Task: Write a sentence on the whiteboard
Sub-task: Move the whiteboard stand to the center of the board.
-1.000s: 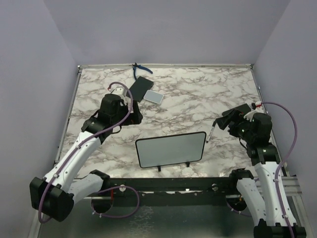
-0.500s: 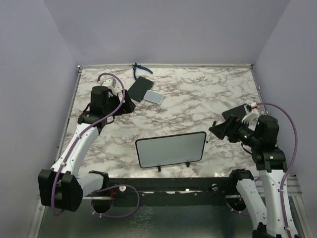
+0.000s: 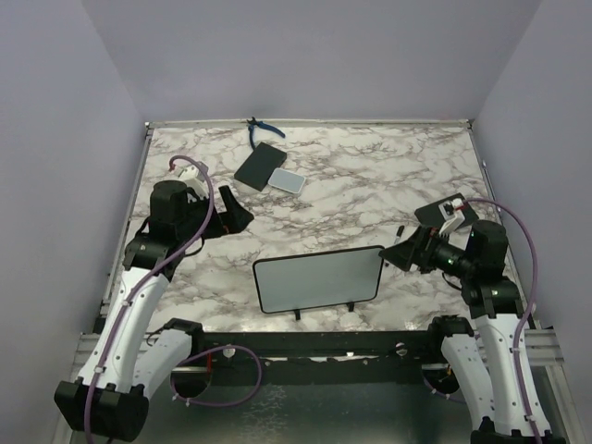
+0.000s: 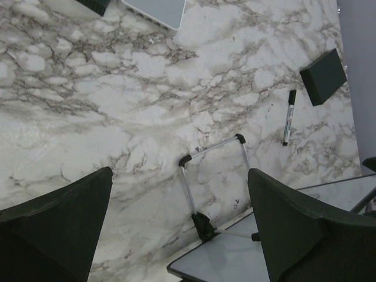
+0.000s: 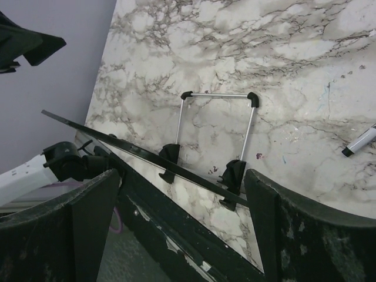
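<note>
The small white rectangular whiteboard with a thin black frame [image 3: 319, 279] stands propped on a wire stand [image 4: 212, 147] close to the near edge of the marbled bench [image 3: 370, 185], between the two arms. Its long axis runs left to right, and its face leans back, turned toward the arms' bases. The left jaws and right jaws gape wide, holding nothing. A black-and-white marker [image 3: 397, 235] lies just beyond its right end.

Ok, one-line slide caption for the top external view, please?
Whiteboard stands unmarked near the front edge, marker lying to its right; left tool and right tool both open, empty.
</note>
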Tool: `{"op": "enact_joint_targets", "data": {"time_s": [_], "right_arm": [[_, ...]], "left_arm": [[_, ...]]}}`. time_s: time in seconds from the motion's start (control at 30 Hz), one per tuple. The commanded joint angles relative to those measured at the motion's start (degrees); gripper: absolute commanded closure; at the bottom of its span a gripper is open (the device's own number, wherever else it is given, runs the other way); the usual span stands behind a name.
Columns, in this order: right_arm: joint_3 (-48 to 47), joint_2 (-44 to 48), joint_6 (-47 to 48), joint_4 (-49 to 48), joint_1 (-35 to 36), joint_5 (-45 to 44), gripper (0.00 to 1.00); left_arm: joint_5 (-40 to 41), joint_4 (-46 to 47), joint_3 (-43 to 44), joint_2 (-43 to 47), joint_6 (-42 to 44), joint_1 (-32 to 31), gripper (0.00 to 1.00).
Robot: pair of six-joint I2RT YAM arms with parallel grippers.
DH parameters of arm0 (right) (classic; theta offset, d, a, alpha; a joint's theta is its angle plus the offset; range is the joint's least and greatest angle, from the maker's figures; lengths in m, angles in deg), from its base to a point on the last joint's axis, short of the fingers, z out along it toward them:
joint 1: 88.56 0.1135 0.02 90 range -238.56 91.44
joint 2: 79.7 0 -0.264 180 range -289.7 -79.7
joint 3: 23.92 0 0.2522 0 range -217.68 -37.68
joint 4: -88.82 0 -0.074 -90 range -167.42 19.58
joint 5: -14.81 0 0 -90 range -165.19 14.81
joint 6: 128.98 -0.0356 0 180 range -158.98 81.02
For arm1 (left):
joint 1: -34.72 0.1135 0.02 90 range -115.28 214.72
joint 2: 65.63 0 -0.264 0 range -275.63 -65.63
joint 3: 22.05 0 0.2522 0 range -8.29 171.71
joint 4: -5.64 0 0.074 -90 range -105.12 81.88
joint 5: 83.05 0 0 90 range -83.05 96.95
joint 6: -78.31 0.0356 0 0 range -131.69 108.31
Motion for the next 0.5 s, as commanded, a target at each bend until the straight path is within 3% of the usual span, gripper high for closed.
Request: {"op": "enact_joint_targets", "data": {"time_s": [0.0,0.13,0.3,0.47], "right_arm": [[0.98,-0.49,2.04,-3.0,0.18,1.62,0.08],[3.79,-0.61,-0.57,-8.15,0.18,4.46,0.08],[4.49,-0.19,-0.06,-11.3,0.18,7.24,0.1],[4.69,-1.75,2.54,-12.29,0.19,9.01,0.18]], "left_arm": [[-3.3,-11.03,-0.74,5.61,-4.54,0.22,0.01],[-6.96,-10.67,-4.32,9.72,-9.31,-0.09,0.01],[-9.26,-10.55,-5.16,11.26,-4.51,-2.79,0.01],[-14.59,-9.71,-4.98,10.53,0.13,-6.63,0.01]]}}
